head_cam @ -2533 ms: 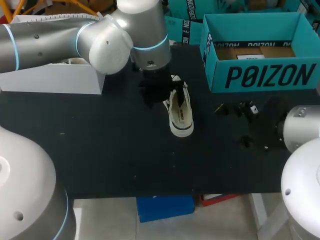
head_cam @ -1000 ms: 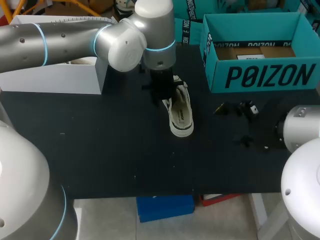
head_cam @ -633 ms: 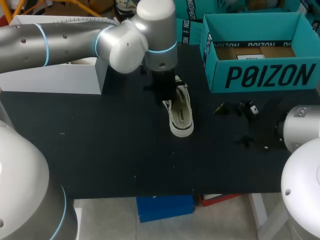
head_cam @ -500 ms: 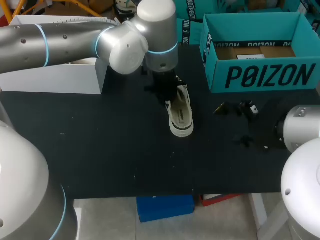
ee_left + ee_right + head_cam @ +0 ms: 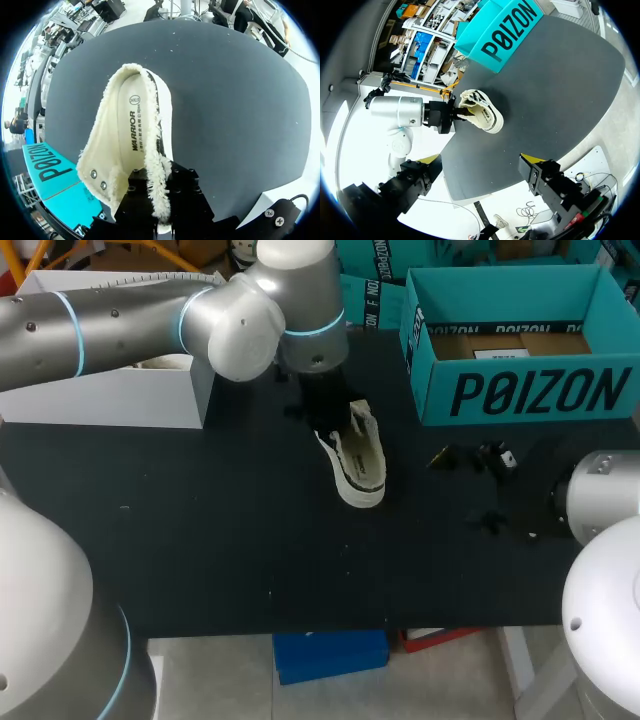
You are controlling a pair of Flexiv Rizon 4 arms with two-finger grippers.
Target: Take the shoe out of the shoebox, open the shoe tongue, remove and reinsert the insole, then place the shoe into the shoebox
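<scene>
Since half a second ago the shoe (image 5: 358, 455) has been tilted a little, so the black-striped sole edge now faces our left arm, and the left wrist has drawn back a little toward the table's far edge.

It is a low cream canvas shoe with a pale rubber sole, thick fleece along its collar and two small metal eyelets (image 5: 94, 174) on one flap. Its mouth gapes wide. The wrist view looks straight down onto the smooth, printed insole (image 5: 131, 135) lying flat inside.

Our left gripper (image 5: 159, 187) is clamped narrowly on the fleecy collar at the tongue end, one black finger on each side of the rim, and the shoe runs ahead of it with the heel pointing away. The heel end lies on the matte black table (image 5: 200, 540), outside and near the teal cardboard shoebox (image 5: 520, 390).

Our right gripper (image 5: 540, 172) sits well apart from the shoe, wide open and still above the table.
</scene>
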